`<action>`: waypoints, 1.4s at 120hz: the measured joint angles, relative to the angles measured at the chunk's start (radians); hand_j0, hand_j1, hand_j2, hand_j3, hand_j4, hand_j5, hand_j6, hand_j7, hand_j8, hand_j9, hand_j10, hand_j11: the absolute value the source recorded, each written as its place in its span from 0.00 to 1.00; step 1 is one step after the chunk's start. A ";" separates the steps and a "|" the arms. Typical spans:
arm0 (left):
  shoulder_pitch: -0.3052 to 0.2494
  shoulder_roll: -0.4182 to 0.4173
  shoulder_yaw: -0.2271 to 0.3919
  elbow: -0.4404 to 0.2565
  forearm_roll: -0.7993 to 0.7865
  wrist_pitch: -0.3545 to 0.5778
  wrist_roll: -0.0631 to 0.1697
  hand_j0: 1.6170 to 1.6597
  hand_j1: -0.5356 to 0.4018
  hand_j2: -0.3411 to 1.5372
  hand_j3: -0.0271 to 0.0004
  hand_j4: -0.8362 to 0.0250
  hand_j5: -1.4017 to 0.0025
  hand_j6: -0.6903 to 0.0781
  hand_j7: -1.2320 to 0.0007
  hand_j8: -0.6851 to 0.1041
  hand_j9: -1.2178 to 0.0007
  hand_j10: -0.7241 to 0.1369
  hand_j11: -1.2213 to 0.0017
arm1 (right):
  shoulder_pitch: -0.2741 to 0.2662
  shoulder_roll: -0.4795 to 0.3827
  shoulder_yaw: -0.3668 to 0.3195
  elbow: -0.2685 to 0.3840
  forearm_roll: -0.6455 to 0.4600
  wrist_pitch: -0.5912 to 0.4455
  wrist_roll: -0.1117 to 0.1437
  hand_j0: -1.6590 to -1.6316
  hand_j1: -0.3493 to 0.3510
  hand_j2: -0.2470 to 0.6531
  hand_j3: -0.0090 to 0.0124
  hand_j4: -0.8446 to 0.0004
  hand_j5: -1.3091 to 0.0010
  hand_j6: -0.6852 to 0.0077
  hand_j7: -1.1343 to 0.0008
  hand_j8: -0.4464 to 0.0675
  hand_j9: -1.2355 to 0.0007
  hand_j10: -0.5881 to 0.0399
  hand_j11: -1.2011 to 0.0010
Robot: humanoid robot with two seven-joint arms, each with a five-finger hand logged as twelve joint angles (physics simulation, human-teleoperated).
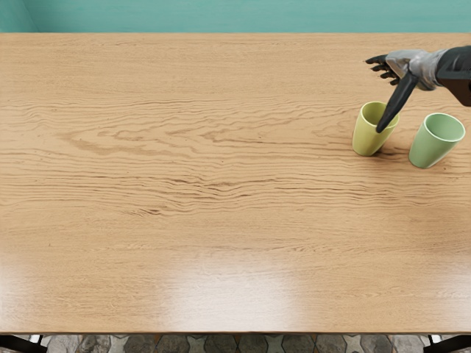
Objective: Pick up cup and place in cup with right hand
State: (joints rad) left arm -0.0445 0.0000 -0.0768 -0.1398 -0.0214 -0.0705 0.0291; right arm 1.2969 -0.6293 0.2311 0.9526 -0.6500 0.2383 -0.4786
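My right hand (391,93) comes in from the right edge at the upper right, its fingers spread and its thumb extended downward, holding nothing. The thumb overlaps the mouth of a yellow-green cup (365,136) in this view; whether it touches the cup, I cannot tell. To the right of that cup stands a green cup (430,147), upright and separate from it. Both cups have open tops. The left arm does not show.
The wooden table (206,184) spans the picture, with its far edge along the teal wall (243,16) and its near edge above a patterned stone floor (250,343).
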 joint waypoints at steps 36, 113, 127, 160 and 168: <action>0.000 0.000 0.000 0.000 0.000 0.000 0.000 0.96 0.93 0.18 0.98 0.96 0.99 0.88 0.99 0.85 0.99 0.83 0.99 | 0.020 0.042 -0.105 -0.030 -0.013 -0.111 -0.005 0.04 0.00 0.28 0.42 1.00 1.00 0.98 1.00 0.86 1.00 0.93 1.00; 0.000 0.000 0.000 0.000 0.000 0.000 0.000 0.96 0.93 0.18 0.98 0.96 0.99 0.88 0.99 0.85 0.99 0.83 0.99 | -0.014 0.092 -0.151 -0.022 -0.020 -0.196 -0.005 0.04 0.16 0.26 0.42 0.89 0.91 0.85 0.89 0.68 0.90 0.78 0.90; 0.000 0.000 0.000 0.000 0.000 0.000 0.000 0.96 0.93 0.18 0.98 0.96 0.99 0.88 0.99 0.85 0.99 0.83 0.99 | -0.019 0.092 -0.151 -0.016 -0.020 -0.194 -0.005 0.04 0.21 0.25 0.42 0.85 0.88 0.80 0.86 0.62 0.87 0.74 0.87; 0.000 0.000 0.000 0.000 0.000 0.000 0.000 0.96 0.93 0.18 0.98 0.96 0.99 0.88 0.99 0.85 0.99 0.83 0.99 | -0.021 0.088 -0.151 -0.008 -0.019 -0.189 -0.007 0.04 0.32 0.24 0.42 0.78 0.82 0.72 0.79 0.50 0.81 0.64 0.80; 0.000 0.000 0.000 0.000 0.000 0.000 0.000 0.96 0.93 0.18 0.98 0.96 0.99 0.88 0.99 0.85 0.99 0.83 0.99 | -0.021 0.085 -0.151 -0.004 -0.020 -0.187 -0.007 0.04 0.35 0.23 0.42 0.75 0.80 0.68 0.77 0.45 0.79 0.59 0.78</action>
State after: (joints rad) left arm -0.0445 0.0000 -0.0768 -0.1399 -0.0214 -0.0704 0.0291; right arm 1.2762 -0.5442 0.0799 0.9488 -0.6701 0.0515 -0.4859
